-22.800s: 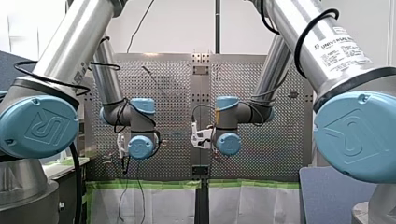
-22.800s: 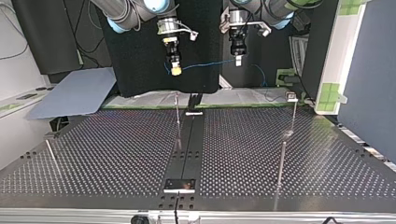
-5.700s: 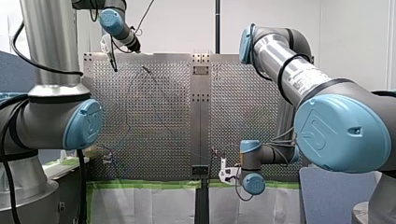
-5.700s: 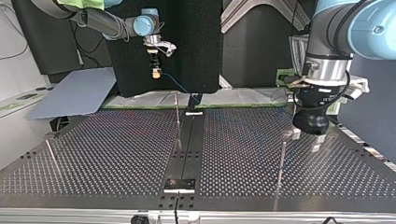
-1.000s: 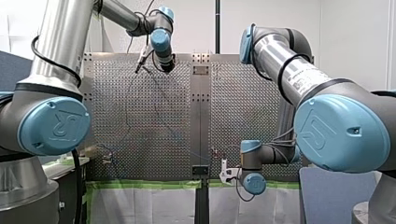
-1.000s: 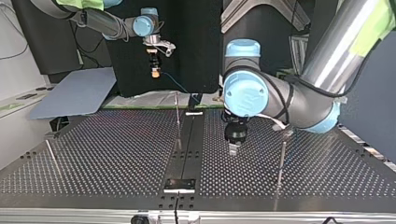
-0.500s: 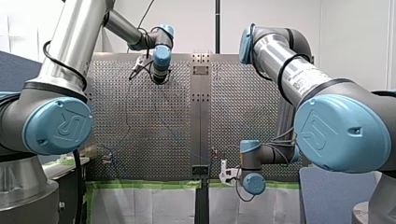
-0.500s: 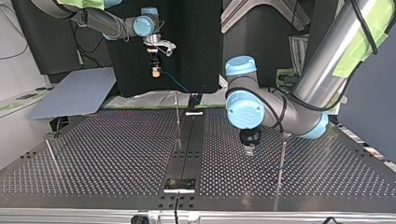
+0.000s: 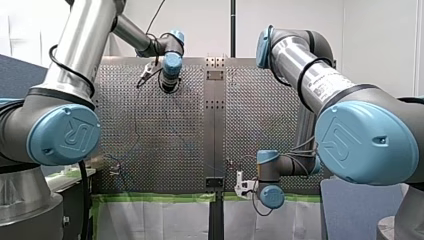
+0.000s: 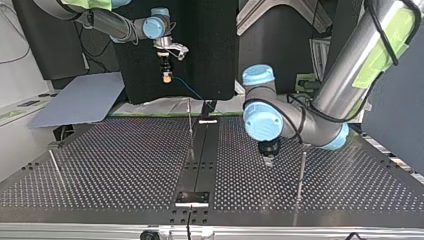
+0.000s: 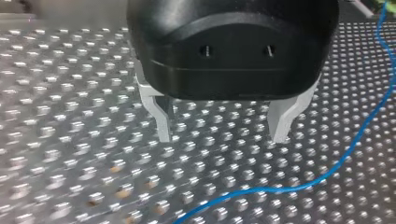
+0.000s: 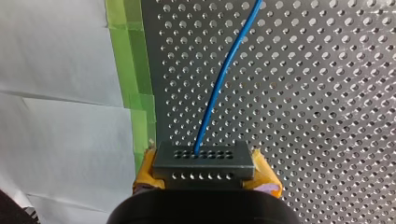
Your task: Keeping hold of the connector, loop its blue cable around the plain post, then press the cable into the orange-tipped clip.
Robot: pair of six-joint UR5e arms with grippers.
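The connector (image 12: 203,161) was pinched between my right gripper's (image 12: 204,171) yellow pads (image 12: 144,170) above the table's (image 12: 327,93) taped edge, long axis running pad to pad, holed face pointing away from the gripper. Its blue cable (image 12: 223,74) ran from that face over the perforated table, beside green tape (image 12: 133,70) and white paper (image 12: 56,56). My left gripper (image 11: 222,135) hung above the table, fingers (image 11: 161,119) spread.
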